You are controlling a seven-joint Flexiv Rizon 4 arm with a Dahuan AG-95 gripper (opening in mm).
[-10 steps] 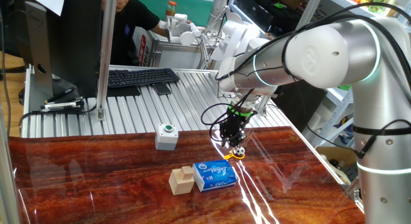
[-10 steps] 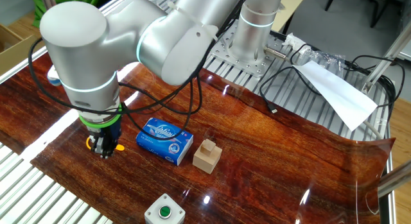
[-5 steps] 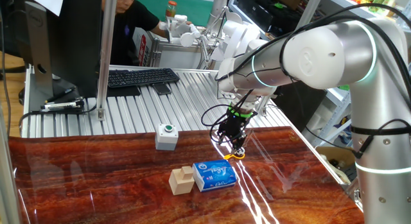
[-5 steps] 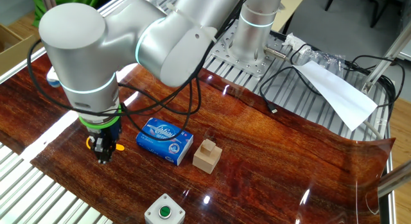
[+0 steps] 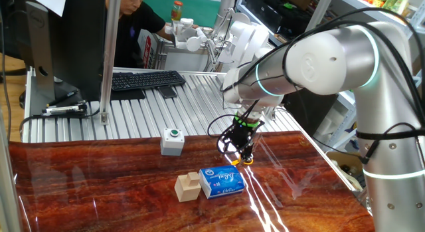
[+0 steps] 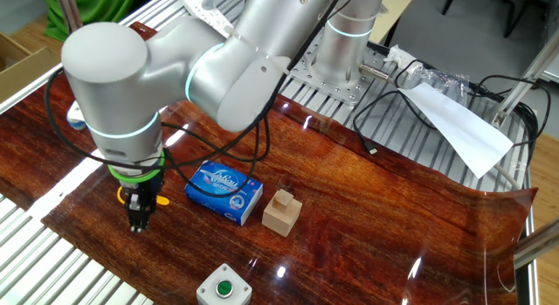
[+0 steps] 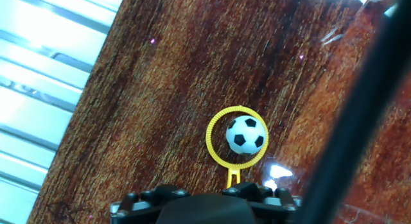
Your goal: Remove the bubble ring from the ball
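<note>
One bubble ring (image 7: 234, 144) encircles one ball (image 7: 245, 135)

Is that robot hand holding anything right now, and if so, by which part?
It can't be told. In the hand view the yellow ring lies around the ball, its stem running under the gripper; the fingertips can't be made out.

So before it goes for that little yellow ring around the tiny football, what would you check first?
1. Thin yellow wire ring encircles the small black-and-white ball on the dark wooden table: ok.
2. Ring's short stem points toward the gripper: ok.
3. Black two-finger gripper is directly above ring and ball: no, it is beside them.
4. Jaws open wide enough: cannot tell, fingertips not clearly visible.
5. Blue tissue pack sits apart from the ring: ok.
6. Black cable crossing the hand view stays clear of the ring: cannot tell.
</note>
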